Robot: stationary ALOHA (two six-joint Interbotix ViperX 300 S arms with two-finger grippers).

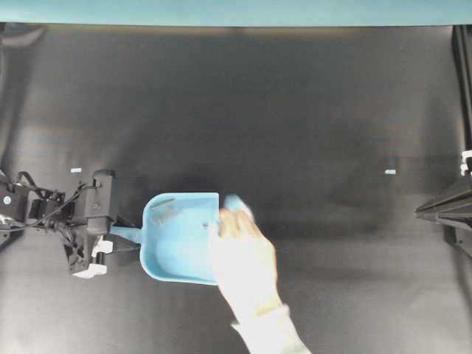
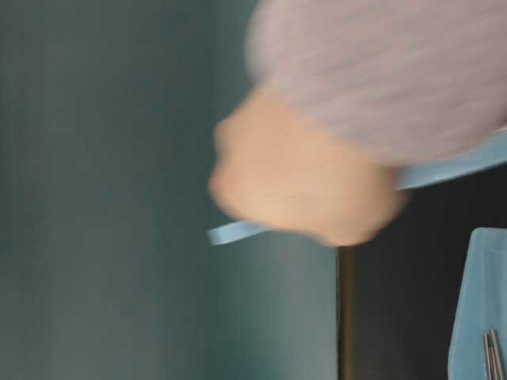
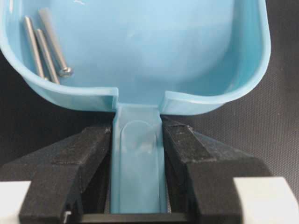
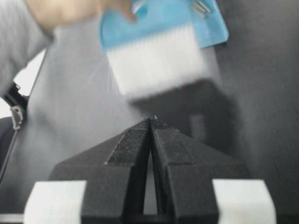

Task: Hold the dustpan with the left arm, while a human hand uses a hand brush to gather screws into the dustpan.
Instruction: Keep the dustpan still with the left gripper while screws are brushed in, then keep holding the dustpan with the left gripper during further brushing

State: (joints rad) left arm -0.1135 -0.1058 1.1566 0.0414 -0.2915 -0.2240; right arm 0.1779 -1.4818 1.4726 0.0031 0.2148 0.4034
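Note:
The light blue dustpan (image 1: 181,243) lies flat on the black table, mouth to the right. My left gripper (image 1: 122,234) is shut on its narrow handle (image 3: 138,158), one black finger on each side. Three silver screws (image 3: 46,44) lie inside the pan at its back corner (image 1: 162,210). The human hand (image 1: 243,265), in a pale grey sleeve, holds the blue-backed brush (image 1: 237,204) at the pan's mouth; its white bristles (image 4: 156,65) are blurred. My right gripper (image 4: 151,120) is shut and empty, far right of the pan.
The right arm (image 1: 446,203) sits at the table's right edge. Small pale blue specks lie at the left (image 1: 76,170) and the right (image 1: 390,172). A teal wall (image 1: 236,11) runs along the far edge.

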